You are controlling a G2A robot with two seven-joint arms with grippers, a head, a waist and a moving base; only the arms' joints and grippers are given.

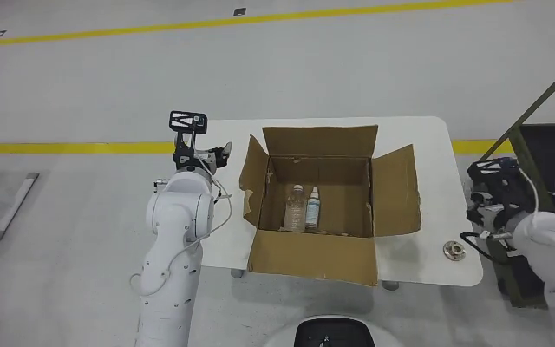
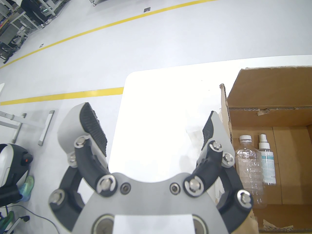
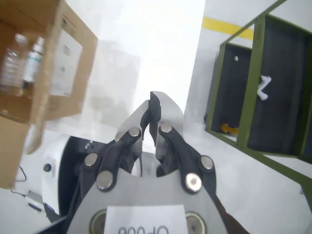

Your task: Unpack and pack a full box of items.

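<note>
Left claw is held wide open, with nothing in it, over the left end of the white table, just beside the brown box. Right claw is pressed shut on nothing, off the table's right side, near a green rack. Inside the open box, a clear bottle and a spray bottle are laid side by side.

2 bottles inside open box
</note>
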